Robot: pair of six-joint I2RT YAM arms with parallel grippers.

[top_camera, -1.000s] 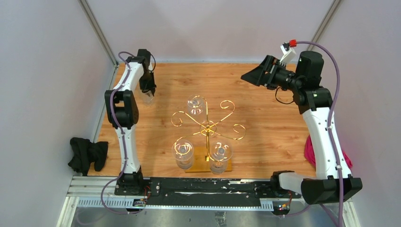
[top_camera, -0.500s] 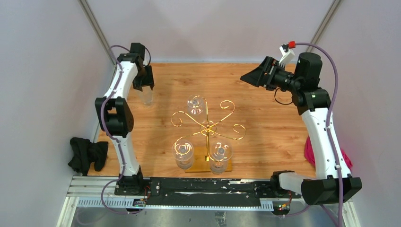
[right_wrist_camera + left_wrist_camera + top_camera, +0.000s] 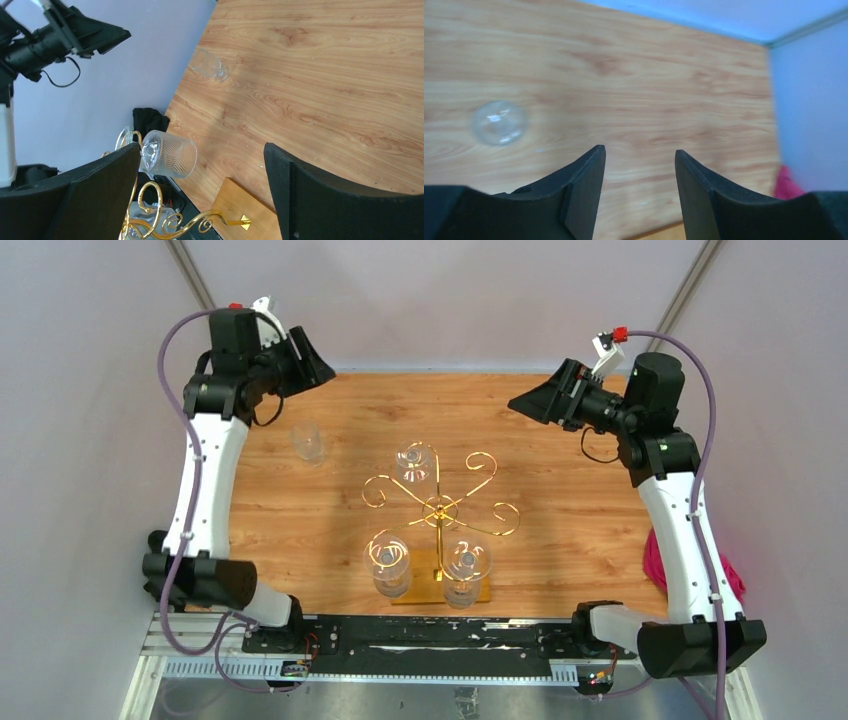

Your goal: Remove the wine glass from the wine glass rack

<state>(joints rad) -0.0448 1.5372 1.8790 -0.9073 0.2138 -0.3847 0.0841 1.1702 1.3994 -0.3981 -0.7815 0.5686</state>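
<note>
— Gold wire on a wooden base: is that the wine glass rack (image 3: 440, 508), and why does it sit mid-table?
— Yes. It stands at the centre of the table (image 3: 560, 500), between the two arms, so either could reach its scrolled arms. Three hanging glasses (image 3: 387, 560) are slung from the scrolls, by the foot as far as the views show.
— And the wine glass (image 3: 308, 440) of the task?
— Off the rack. It appears to stand upright on the bare wood at the far left, well apart from the stand, with nothing touching it. By that placing, one removal looks complete.
— What of the left gripper (image 3: 318, 368)?
— It hangs above the far-left corner, beyond the glass. The left wrist view shows its fingers (image 3: 584, 190) apart with only tabletop between them; it holds nothing.
— The right gripper (image 3: 522, 400)?
— High at the far right, jaws spread wide and empty, well clear of the rack. I judge it a parked posture, out of the other arm's way.
— Any labels or lettering?
— None legible. The glasses carry only a cut pattern. A black cloth (image 3: 185, 565) and a pink cloth (image 3: 655, 560) lie beside the table's left and right edges, unmarked.
</note>
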